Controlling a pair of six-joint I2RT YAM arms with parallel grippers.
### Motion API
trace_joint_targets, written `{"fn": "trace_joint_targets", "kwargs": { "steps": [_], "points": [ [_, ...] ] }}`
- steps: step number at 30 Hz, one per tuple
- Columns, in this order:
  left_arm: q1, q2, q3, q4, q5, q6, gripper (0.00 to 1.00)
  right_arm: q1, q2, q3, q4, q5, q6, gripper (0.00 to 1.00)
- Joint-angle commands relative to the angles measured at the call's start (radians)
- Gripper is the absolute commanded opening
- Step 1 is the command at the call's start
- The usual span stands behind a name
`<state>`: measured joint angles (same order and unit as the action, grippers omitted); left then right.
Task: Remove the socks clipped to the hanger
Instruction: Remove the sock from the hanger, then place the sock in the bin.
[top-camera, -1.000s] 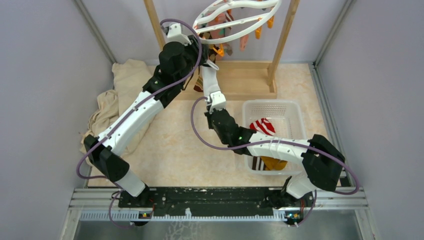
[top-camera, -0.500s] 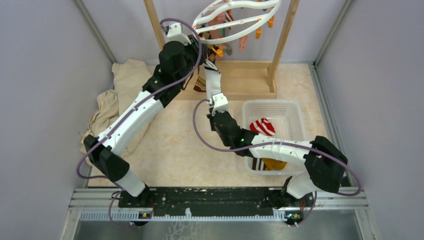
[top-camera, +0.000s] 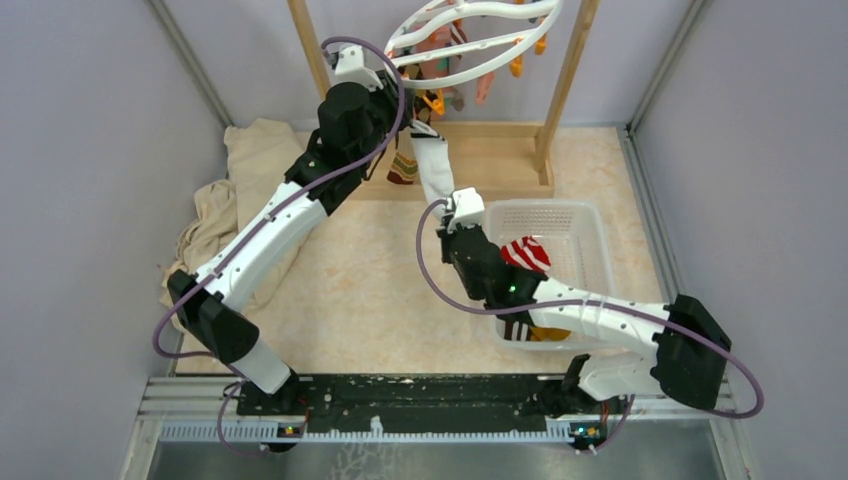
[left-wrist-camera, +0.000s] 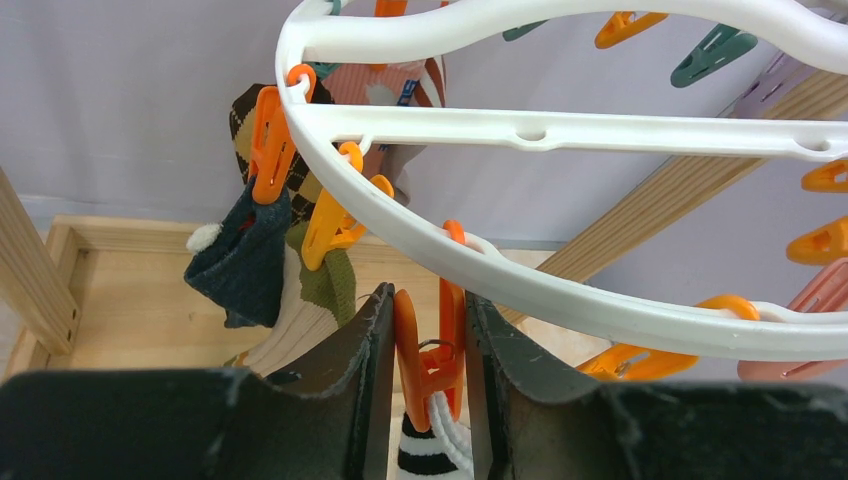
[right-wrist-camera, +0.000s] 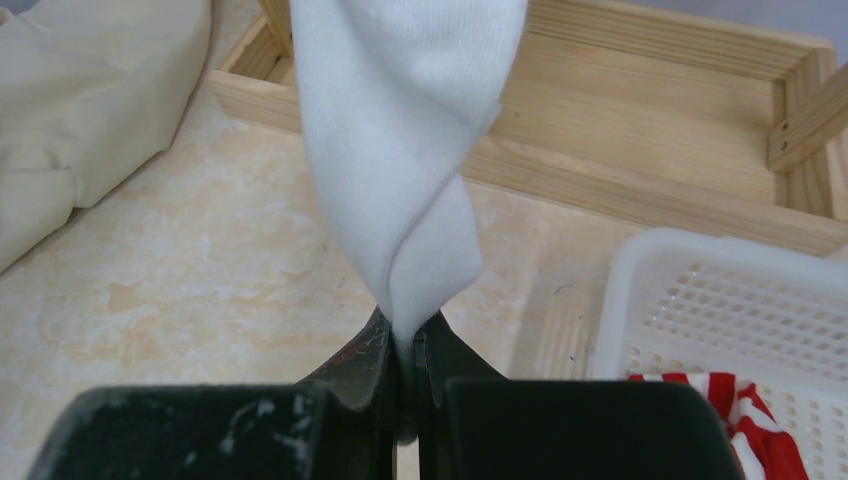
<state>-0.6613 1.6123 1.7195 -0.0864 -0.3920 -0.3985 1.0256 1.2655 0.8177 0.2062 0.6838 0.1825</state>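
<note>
**Top external view: two arms, one white sock**

Up at 12 o'clock the white round hanger (top-camera: 478, 9) hangs in the wooden frame (top-camera: 500, 160), with several socks (top-camera: 440, 55) clipped under it. The left gripper (left-wrist-camera: 425, 310) is up beneath the ring, its jaws pressed against both sides of an orange clip (left-wrist-camera: 430, 355). That clip bites a ribbed cuff with dark stripes, which I take to be the top of the white sock (top-camera: 432, 165), though the close view cuts it off.

The sock stretches down toward 5 o'clock to the right gripper (right-wrist-camera: 405, 345), whose jaws are clenched on its lower end. A navy sock (left-wrist-camera: 240, 265) dangles from a neighbouring clip.

At 3 o'clock sits a white basket (top-camera: 592, 215) holding a red-and-white striped sock (top-camera: 525, 253). A cream cloth (top-camera: 250, 165) is heaped at 9 o'clock.
</note>
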Motion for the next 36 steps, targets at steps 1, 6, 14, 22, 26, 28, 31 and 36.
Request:
{"fn": "trace_joint_targets", "kwargs": {
  "steps": [1, 6, 14, 22, 26, 28, 31, 36],
  "points": [
    [-0.003, -0.012, 0.027, -0.01, -0.009, 0.015, 0.0, 0.011, -0.089, -0.025, -0.037, 0.057, 0.019, 0.0],
    [0.0, -0.021, 0.009, -0.005, -0.011, 0.014, 0.0, 0.011, -0.172, -0.028, -0.115, 0.106, 0.025, 0.0],
    [0.008, -0.038, -0.014, 0.006, -0.002, 0.01, 0.0, 0.011, -0.314, -0.031, -0.244, 0.171, 0.038, 0.0],
    [0.032, -0.072, -0.065, 0.026, 0.021, 0.0, 0.0, 0.011, -0.431, 0.013, -0.375, 0.249, 0.04, 0.0],
    [0.039, -0.085, -0.079, 0.033, 0.033, -0.004, 0.0, 0.012, -0.432, 0.056, -0.425, 0.274, 0.034, 0.0],
    [0.041, -0.09, -0.083, 0.035, 0.04, -0.004, 0.0, 0.011, -0.423, 0.085, -0.461, 0.292, 0.031, 0.0],
    [0.04, -0.095, -0.095, 0.036, 0.058, 0.0, 0.0, 0.011, -0.422, 0.14, -0.527, 0.324, 0.029, 0.0],
    [0.041, -0.109, -0.133, 0.036, 0.091, 0.011, 0.0, 0.011, -0.434, 0.209, -0.63, 0.395, 0.028, 0.0]
  ]
}}
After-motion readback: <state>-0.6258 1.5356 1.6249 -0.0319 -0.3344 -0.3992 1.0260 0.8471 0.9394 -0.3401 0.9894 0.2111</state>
